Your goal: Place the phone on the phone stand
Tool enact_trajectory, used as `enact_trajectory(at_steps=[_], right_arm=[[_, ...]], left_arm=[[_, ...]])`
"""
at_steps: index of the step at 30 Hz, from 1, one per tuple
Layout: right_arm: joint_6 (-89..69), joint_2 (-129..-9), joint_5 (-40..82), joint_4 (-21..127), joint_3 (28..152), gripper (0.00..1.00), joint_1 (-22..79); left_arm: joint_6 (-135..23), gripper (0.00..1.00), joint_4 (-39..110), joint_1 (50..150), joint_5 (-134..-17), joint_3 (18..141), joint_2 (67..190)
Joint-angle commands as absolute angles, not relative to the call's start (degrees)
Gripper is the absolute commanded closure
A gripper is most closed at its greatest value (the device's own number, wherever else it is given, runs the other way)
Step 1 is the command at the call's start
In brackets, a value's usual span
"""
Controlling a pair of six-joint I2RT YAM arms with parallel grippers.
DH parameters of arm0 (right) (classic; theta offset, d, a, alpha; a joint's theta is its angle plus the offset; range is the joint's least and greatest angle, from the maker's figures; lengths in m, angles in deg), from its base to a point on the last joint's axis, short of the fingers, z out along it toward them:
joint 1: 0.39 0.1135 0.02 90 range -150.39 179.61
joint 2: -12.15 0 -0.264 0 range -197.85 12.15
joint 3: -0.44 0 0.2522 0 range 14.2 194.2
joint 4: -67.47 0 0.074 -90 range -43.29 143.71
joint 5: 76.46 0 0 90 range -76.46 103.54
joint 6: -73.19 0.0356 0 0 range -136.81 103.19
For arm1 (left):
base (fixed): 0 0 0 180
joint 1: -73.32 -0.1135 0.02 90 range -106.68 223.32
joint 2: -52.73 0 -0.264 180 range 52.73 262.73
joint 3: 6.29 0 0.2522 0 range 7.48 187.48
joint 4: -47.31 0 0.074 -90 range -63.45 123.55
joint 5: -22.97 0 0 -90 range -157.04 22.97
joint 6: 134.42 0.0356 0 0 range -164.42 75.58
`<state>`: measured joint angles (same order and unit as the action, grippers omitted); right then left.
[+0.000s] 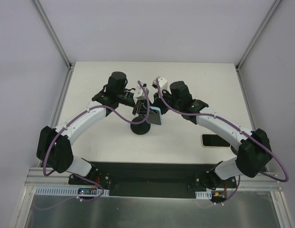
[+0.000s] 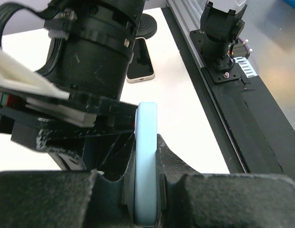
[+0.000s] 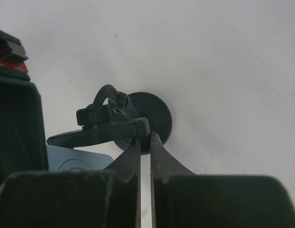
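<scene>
Left jaws clamped on blue phone (image 2: 146,161), right jaws closed at stand (image 3: 156,114) (spare phone (image 1: 215,140) well aside)

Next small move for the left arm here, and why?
Probably ease the left tool and its light blue phone against the cradle of the phone stand. The phone sits beside the cradle and looks not yet seated, while the right tool pinches the cradle's end, seemingly steadying it.

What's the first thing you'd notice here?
In the middle of the table, the left gripper pinches a light blue phone, while the right gripper nips the black phone stand. A second phone lies flat at the right.
</scene>
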<state>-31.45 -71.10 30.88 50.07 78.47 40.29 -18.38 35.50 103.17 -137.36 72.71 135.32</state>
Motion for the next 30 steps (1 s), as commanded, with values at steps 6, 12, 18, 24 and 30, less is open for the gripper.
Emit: enact_trajectory(at_steps=[6,12,18,24,30], right_arm=[[-38.7,-68.8,37.9,42.1,82.0,0.99,40.4],[-36.3,-67.9,34.9,45.8,80.3,0.99,40.4],[-28.7,-64.8,25.7,57.0,74.2,1.00,41.7],[-20.4,-65.0,19.5,54.4,77.1,1.00,43.7],[-10.2,-63.6,1.4,55.4,73.8,1.00,48.6]], left_arm=[[-8.9,1.00,28.5,99.3,-135.6,78.7,136.0],[-10.5,1.00,28.5,99.3,-127.0,75.6,132.8],[-17.8,1.00,29.6,103.4,-100.1,71.0,127.4],[-18.6,1.00,35.1,113.0,-65.0,64.8,123.1],[-28.8,1.00,37.3,114.6,-43.8,62.2,122.4]])
